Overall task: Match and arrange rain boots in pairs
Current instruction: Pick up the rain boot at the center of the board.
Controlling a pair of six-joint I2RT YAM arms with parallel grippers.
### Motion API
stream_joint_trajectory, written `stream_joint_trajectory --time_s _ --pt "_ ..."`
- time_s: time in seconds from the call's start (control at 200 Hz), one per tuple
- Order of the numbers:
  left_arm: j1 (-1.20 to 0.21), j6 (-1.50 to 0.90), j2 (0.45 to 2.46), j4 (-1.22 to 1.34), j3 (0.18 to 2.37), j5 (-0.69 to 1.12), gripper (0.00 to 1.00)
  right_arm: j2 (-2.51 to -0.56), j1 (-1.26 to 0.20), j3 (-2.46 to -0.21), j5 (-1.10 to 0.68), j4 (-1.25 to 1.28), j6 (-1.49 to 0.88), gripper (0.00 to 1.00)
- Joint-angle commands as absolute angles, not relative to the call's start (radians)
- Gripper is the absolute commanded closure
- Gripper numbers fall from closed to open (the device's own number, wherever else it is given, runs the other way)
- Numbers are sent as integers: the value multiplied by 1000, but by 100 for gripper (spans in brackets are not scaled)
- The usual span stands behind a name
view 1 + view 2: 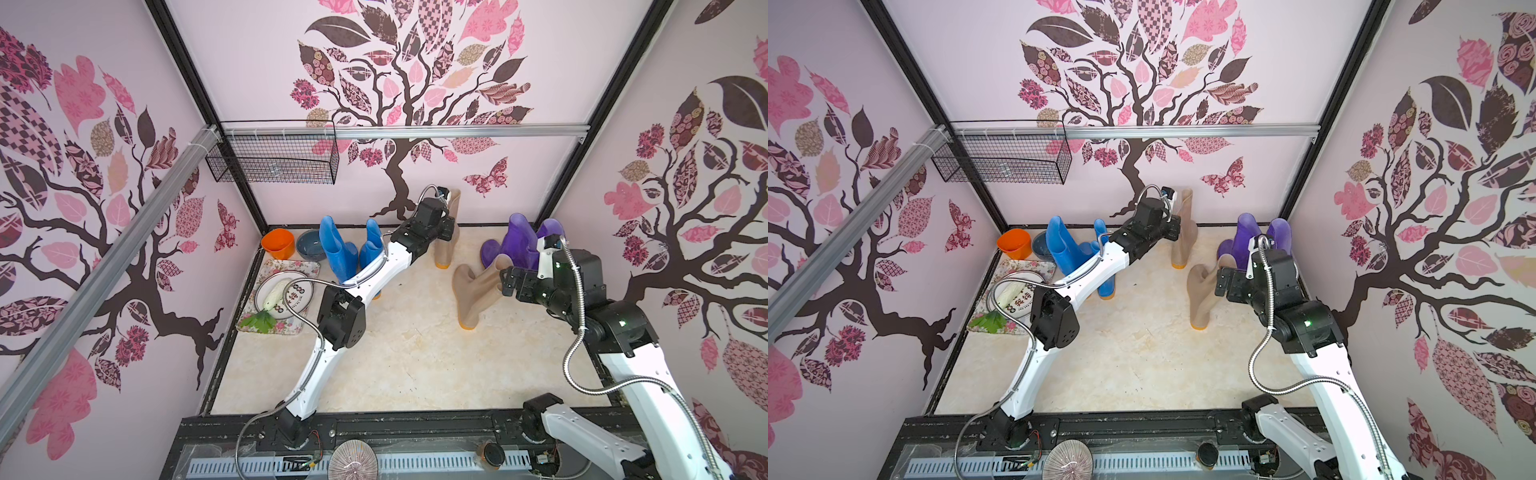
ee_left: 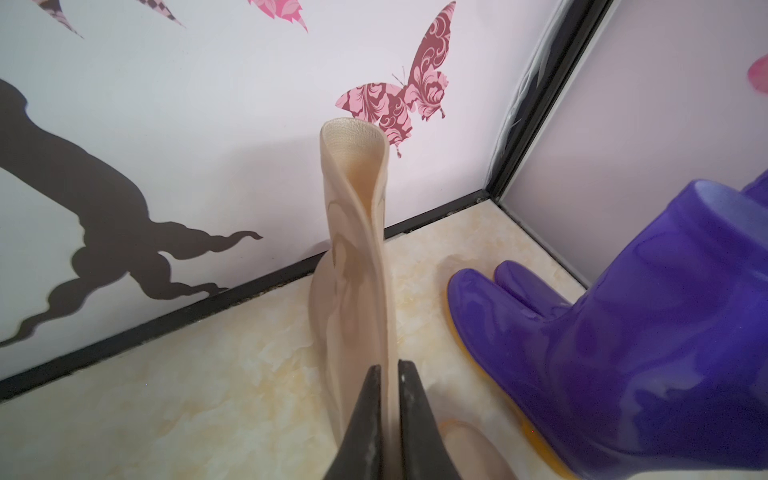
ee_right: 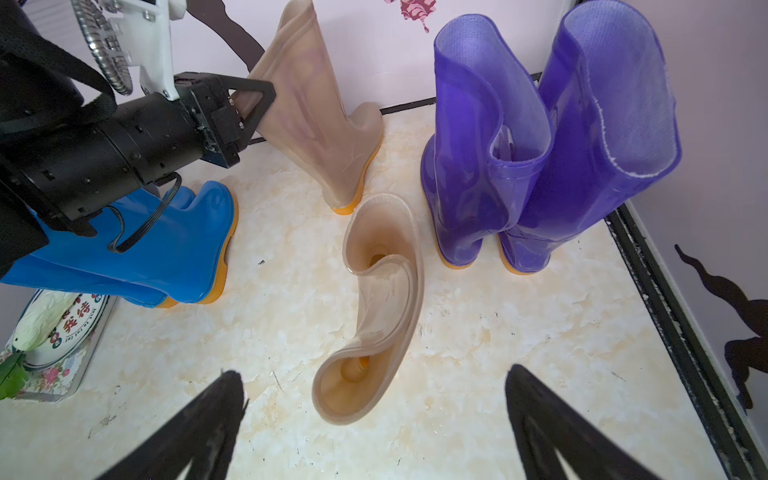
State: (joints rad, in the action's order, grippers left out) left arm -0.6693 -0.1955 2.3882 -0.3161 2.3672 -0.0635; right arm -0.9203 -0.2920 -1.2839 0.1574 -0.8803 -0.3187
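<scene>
My left gripper (image 2: 390,365) is shut on the flattened shaft of a translucent beige rain boot (image 1: 446,249) that stands by the back wall; the grip also shows in the right wrist view on this boot (image 3: 316,124). The other beige boot (image 1: 473,291) stands mid-floor, its shaft twisted and folded over. My right gripper (image 3: 374,372) hangs open just above and in front of its mouth (image 3: 357,386), touching nothing. Two blue boots (image 1: 338,251) stand together at the back left, partly behind my left arm. Two purple boots (image 1: 519,245) stand side by side at the back right.
An orange cup (image 1: 277,245) and a grey-blue bowl (image 1: 309,244) sit in the back left corner. In front of them a floral tray (image 1: 305,268) carries a plate with a white vegetable. A wire basket (image 1: 274,160) hangs on the back wall.
</scene>
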Motion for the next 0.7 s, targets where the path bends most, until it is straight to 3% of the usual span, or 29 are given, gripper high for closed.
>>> stream_joint_trajectory --time_s 0.0,0.695 --pt "-653 -228 2406 -271 2400 -27 100 -902 -287 -1265 176 -916 -341 0" --pt "-691 -259 2101 -312 2185 -107 100 -875 -287 -1207 133 -852 -373 0"
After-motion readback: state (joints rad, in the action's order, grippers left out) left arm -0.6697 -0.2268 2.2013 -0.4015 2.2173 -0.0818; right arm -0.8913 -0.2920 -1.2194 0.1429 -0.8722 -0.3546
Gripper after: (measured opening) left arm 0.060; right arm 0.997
